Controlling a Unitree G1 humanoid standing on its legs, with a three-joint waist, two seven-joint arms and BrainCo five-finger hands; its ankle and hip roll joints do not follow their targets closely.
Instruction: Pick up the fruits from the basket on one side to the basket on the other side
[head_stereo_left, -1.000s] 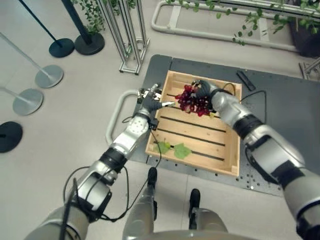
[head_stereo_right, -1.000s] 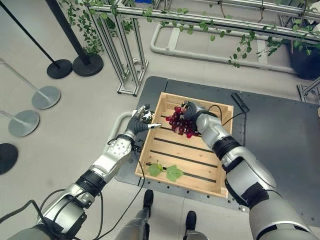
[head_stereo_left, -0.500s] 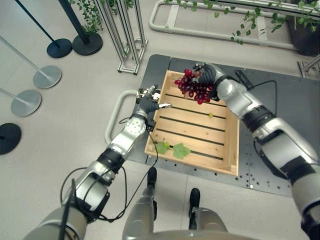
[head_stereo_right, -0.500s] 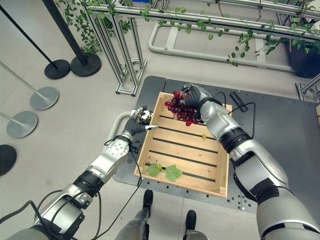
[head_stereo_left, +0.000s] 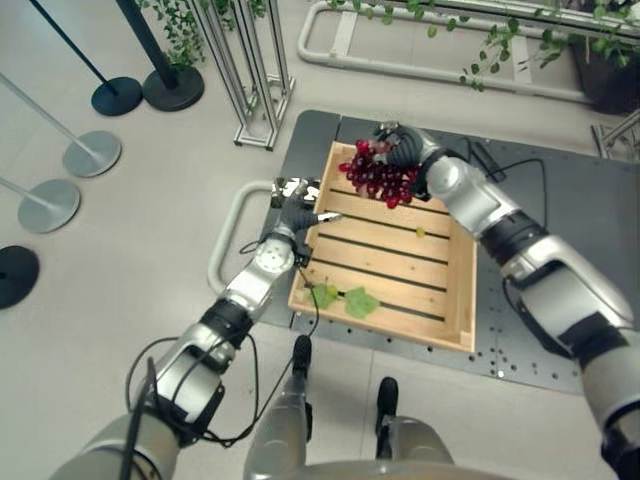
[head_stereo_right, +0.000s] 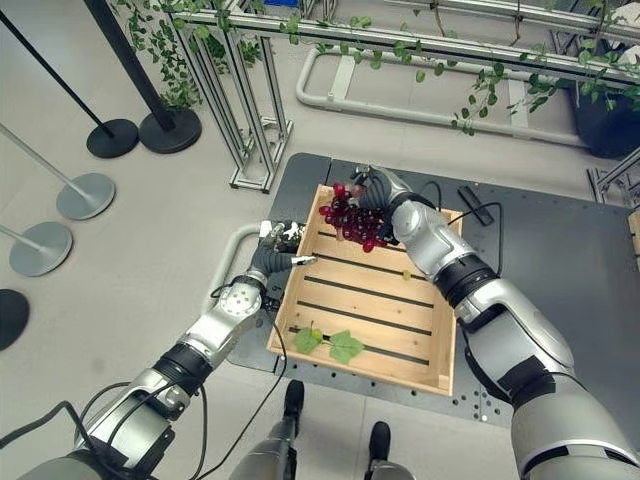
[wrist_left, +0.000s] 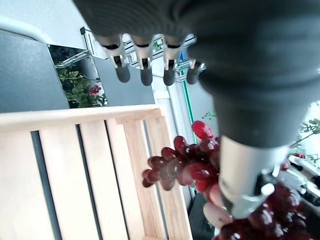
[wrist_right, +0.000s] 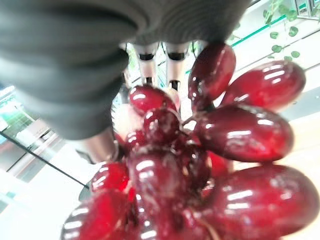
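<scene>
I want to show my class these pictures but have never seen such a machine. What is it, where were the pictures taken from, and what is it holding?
It is a humanoid robot. Two pictures look down from cameras in its head; two sit on its wrists, close to each hand. Its right hand is curled round a bunch of red grapes, lifted above the far end of a wooden crate on a dark table. Green leaves and one loose green grape lie in the crate. The left hand hangs open by the crate's edge.

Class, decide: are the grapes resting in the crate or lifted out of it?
Lifted out. The right robot hand holds the grapes above the crate's far rim; none touch the slats.
</scene>
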